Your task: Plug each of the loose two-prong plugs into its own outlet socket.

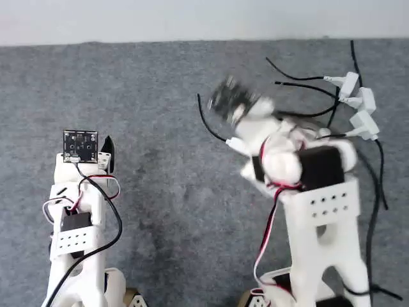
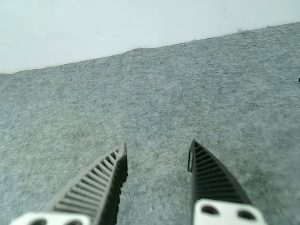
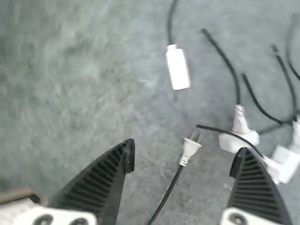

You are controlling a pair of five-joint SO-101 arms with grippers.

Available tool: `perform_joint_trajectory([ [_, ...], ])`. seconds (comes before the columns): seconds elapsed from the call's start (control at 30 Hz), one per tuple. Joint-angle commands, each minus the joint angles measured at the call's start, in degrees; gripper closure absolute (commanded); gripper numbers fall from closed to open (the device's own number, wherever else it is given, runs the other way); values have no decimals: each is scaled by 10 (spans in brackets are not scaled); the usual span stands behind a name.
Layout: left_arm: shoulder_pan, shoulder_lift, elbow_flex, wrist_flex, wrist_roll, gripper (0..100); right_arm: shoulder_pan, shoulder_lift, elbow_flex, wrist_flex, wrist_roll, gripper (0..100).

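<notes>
A loose white two-prong plug [image 3: 190,147] on a black cable lies on the grey carpet, in line with the gap of my right gripper [image 3: 186,148], which is open and holds nothing. A white outlet socket [image 3: 177,67] on its own cable lies farther out. Two more white connectors [image 3: 239,134] with cables lie close to one finger [image 3: 255,187]. In the high view a cluster of white connectors [image 1: 359,102] sits at the far right, beyond the blurred right arm [image 1: 300,163]. My left gripper [image 2: 157,147] is open over bare carpet, far from the plugs.
Black cables [image 1: 300,80] trail across the far right of the carpet. The left arm [image 1: 80,185] stands at the near left. A white wall [image 2: 117,23] borders the far side of the carpet [image 1: 160,128].
</notes>
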State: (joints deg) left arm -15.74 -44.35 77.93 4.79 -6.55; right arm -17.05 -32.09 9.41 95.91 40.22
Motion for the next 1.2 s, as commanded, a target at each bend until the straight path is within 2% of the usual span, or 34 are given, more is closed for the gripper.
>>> perform_joint_trajectory([
  [0.0, 4, -11, -8, -16, -8, 796, -6, -48, 193, -130, 49, 683],
  [0.2, 4, -11, -7, -16, -9, 796, -5, -72, 408, -441, 49, 684],
  [0.33, 4, -11, -7, -16, -9, 796, -5, -55, 455, -570, 48, 684],
  [0.53, 8, -11, -7, -16, -9, 796, 2, 95, 410, -616, 49, 684],
  [0.83, 11, -11, -7, -16, -10, 796, 21, 396, 209, -627, 49, 684],
  [1.0, 11, -11, -7, -16, -10, 796, 36, 516, 96, -621, 50, 685],
  [1.17, 11, -11, -7, -16, -10, 796, 43, 581, 0, -569, 52, 685],
])
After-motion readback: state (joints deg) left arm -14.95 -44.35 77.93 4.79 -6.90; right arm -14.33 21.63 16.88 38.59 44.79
